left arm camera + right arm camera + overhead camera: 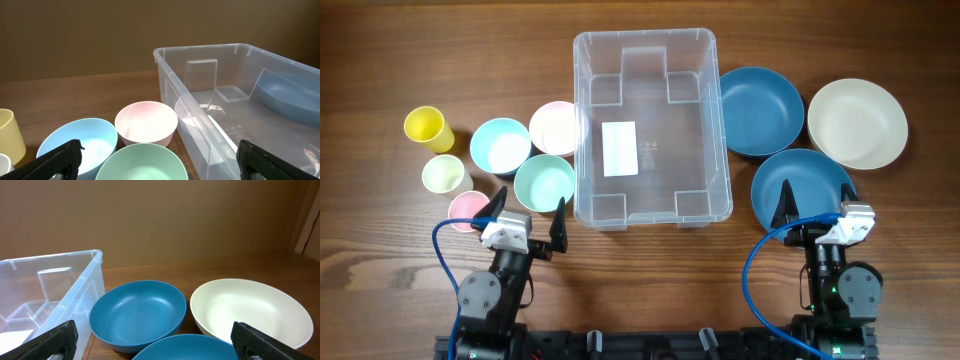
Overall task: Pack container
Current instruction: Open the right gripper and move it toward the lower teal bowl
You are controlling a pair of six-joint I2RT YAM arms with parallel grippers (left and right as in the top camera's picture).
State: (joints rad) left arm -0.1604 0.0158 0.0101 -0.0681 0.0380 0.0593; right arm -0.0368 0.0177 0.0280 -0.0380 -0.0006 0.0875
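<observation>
The clear plastic container [650, 125] sits empty in the middle of the table, a white label on its base; it also shows in the left wrist view [235, 100] and the right wrist view [45, 295]. My left gripper [527, 213] is open and empty, just in front of the mint green bowl [544, 182], which also shows in the left wrist view [142, 162]. My right gripper [817, 203] is open and empty over the near edge of the near blue bowl [802, 185], which also shows in the right wrist view [195, 350].
Left of the container stand a pink bowl [554, 127], a light blue bowl [500, 146], a yellow cup [427, 128], a pale green cup [444, 174] and a pink cup [468, 210]. To the right lie a second blue bowl [760, 108] and a cream bowl [857, 122].
</observation>
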